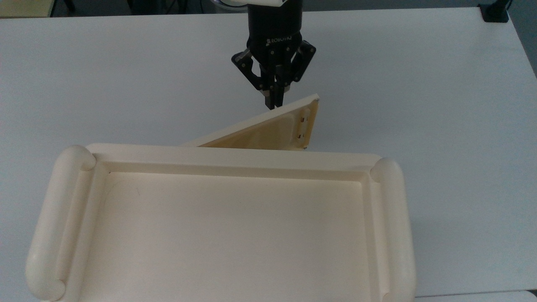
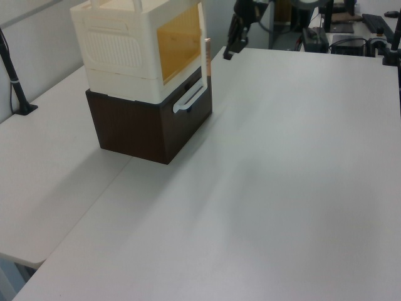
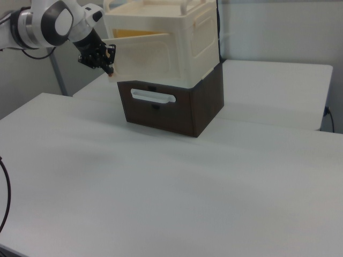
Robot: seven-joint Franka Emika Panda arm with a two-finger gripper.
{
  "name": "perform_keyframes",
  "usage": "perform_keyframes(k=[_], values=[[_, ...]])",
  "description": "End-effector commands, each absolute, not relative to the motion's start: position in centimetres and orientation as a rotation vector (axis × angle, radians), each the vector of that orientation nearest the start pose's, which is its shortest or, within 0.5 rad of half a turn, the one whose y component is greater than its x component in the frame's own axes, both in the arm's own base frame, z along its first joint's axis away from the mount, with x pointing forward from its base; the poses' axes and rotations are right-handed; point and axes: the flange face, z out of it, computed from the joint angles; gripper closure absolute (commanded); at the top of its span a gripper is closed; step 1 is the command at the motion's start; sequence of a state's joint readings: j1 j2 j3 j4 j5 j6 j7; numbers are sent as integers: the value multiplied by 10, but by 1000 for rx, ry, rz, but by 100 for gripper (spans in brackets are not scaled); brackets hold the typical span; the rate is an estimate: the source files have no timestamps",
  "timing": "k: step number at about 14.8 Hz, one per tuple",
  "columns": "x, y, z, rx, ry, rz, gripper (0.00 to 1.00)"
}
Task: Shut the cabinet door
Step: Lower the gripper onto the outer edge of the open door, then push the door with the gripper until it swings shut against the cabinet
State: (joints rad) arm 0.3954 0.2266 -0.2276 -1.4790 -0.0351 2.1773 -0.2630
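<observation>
A white counter carries the cream cabinet, stacked on a dark brown drawer unit with a white handle. In the top view the cabinet door stands partly ajar, angled toward two o'clock from the cabinet's front edge. At twelve o'clock of the door, the black pincer, fingers together, is just off the door's outer face.

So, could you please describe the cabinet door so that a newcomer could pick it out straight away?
Find the cream cabinet standing on a dark brown drawer box. The cabinet door is the thin cream panel hinged at its front, standing ajar, with the black gripper near its outer face. Unlike the tray-like top, it is flat and carries small copper-coloured fittings.
</observation>
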Motion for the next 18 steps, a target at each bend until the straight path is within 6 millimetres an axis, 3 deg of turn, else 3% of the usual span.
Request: perform_keyframes(k=[1, 7, 9, 15, 18], values=[[688, 151, 584, -3077, -435, -1007, 87], [716, 158, 568, -2943, -79, -1314, 88], [725, 147, 566, -2923, 18, -1415, 88], [740, 145, 567, -2875, 89, -1541, 88], [752, 141, 558, -2882, 95, -1560, 88]])
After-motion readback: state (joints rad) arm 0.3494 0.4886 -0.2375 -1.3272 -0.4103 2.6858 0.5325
